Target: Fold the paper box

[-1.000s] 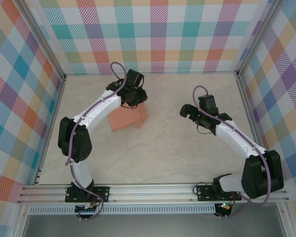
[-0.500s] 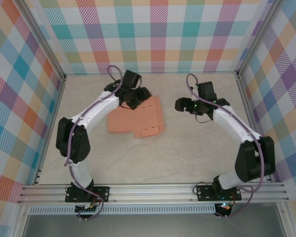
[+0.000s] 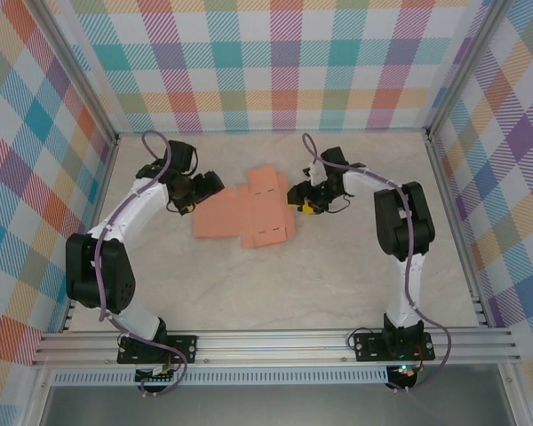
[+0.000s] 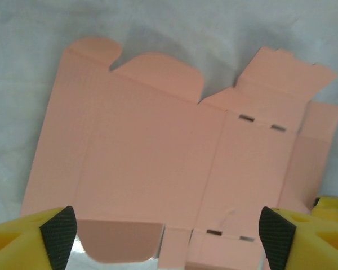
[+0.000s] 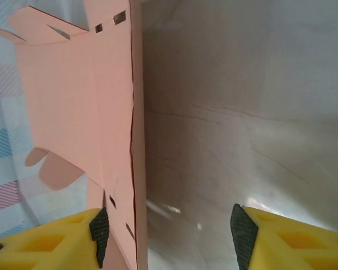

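Note:
The paper box (image 3: pixel 242 215) is a flat salmon-orange cut-out sheet with tabs and slots, lying unfolded on the table at centre back. My left gripper (image 3: pixel 204 189) is at the sheet's left edge, open wide. In the left wrist view the paper box (image 4: pixel 158 152) spreads out ahead of the left gripper (image 4: pixel 166 236), whose pads stand apart on either side, holding nothing. My right gripper (image 3: pixel 298 197) is at the sheet's right edge. In the right wrist view the right gripper (image 5: pixel 169 233) is open, and the paper box (image 5: pixel 79 101) has a raised edge between the jaws, close to the left pad (image 5: pixel 99 236).
The pale marbled table (image 3: pixel 338 266) is bare in front of the sheet and to its right. Checked walls (image 3: pixel 284 62) close the back and both sides. An aluminium rail (image 3: pixel 275 342) with the arm bases runs along the near edge.
The sheet has opened from a folded shape to flat. The left gripper let it go, opened and drew back left. The right arm swung left to the sheet's right edge, its jaws narrowing.

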